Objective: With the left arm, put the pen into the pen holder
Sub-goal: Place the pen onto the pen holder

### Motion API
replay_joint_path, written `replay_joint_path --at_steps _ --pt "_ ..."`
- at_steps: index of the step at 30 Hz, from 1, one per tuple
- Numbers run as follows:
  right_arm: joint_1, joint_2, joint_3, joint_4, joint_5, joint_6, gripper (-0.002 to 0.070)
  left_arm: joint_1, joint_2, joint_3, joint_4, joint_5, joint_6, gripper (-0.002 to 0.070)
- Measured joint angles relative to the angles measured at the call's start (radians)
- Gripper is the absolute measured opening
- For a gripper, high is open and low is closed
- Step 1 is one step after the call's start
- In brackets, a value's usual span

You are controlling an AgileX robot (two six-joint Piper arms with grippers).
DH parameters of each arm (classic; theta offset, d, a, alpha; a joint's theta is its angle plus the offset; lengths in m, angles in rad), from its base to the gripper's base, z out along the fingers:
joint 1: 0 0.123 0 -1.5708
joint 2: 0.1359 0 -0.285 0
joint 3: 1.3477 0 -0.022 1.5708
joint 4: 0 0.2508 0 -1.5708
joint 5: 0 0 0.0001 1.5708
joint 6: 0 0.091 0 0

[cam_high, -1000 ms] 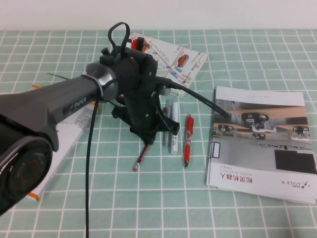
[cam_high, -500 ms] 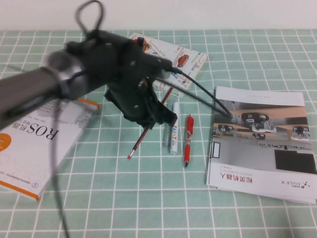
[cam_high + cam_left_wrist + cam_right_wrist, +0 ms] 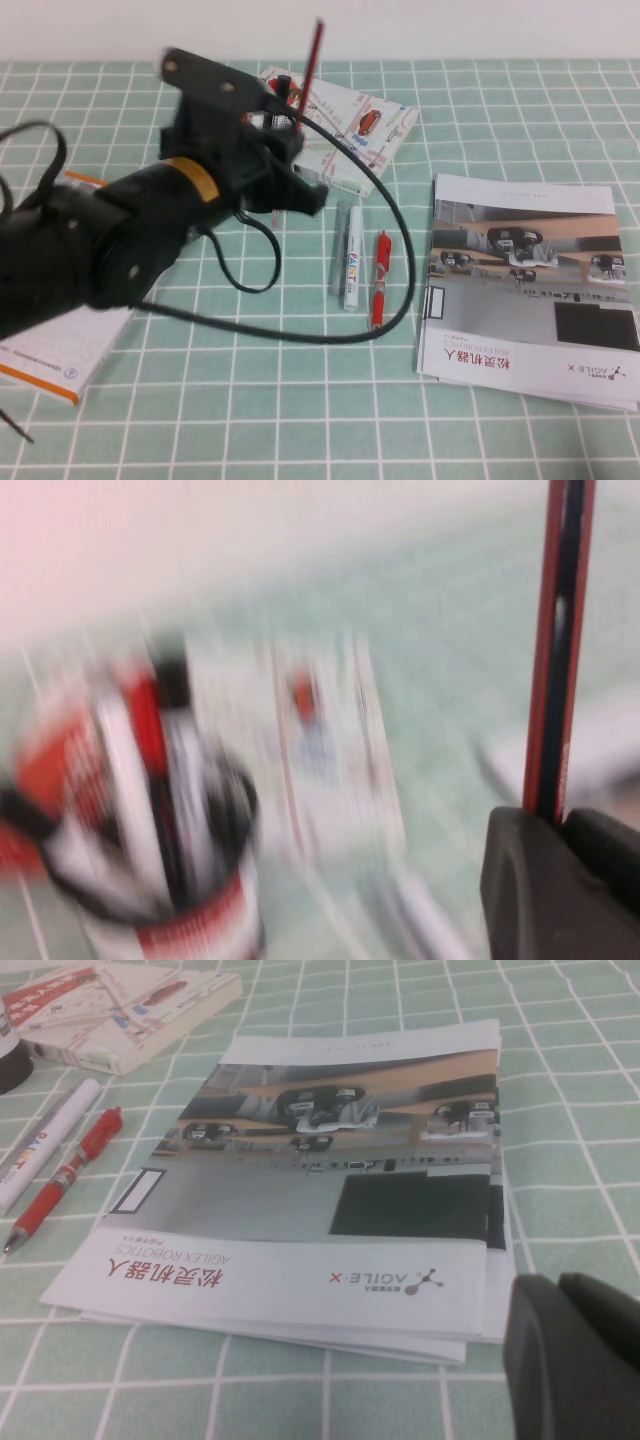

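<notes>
1. Pen (image 3: 312, 62) raised off the table, nearly upright, top tilted slightly right, standing over the far middle of the green checked tablecloth (image 3: 500, 110); middle pinched in the left gripper (image 3: 285, 135).
2. Left of that: white and orange book (image 3: 60, 350) lying flat near the left edge, partly hidden under the left arm (image 3: 120, 240), with a black cable (image 3: 330, 335) looping off it across the cloth.
3. Left gripper pressed together on the pen; in the left wrist view, dark red shaft (image 3: 558, 650) rising from between the black fingers (image 3: 525, 880).
4. Pen holder (image 3: 165, 870) just behind the gripper, mostly hidden from above; blurred in the left wrist view, already crowded with other pens.
5. Middle: white marker (image 3: 351, 262) and red clicker pen (image 3: 380, 280) lying side by side, apart from each other.
6. Right: stack of brochures (image 3: 530, 285) lying flat.
7. Right gripper (image 3: 575, 1360) low beside the near corner of the brochures; fingers pressed together, holding nothing.
</notes>
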Motion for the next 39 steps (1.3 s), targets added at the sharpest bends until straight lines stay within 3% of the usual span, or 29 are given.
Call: replay_joint_path --at_steps 5,10,17,28,39 --pt "0.000 0.000 0.000 0.000 0.000 0.000 -0.0020 0.057 0.022 0.047 0.007 -0.282 -0.018 0.0020" --pt "0.000 0.000 0.000 0.000 0.000 0.000 -0.0020 0.143 0.118 0.036 0.007 -0.510 -0.134 0.0020" --pt "0.000 0.000 0.000 0.000 0.000 0.000 -0.0020 0.186 0.290 -0.073 0.038 -0.544 -0.210 0.0020" --pt "0.000 0.000 0.000 0.000 0.000 0.000 -0.0020 0.191 0.483 -0.279 0.051 -0.562 -0.216 0.0020" --pt "0.000 0.000 0.000 0.000 0.000 0.000 -0.0020 0.194 0.559 -0.324 0.070 -0.521 -0.176 0.0020"
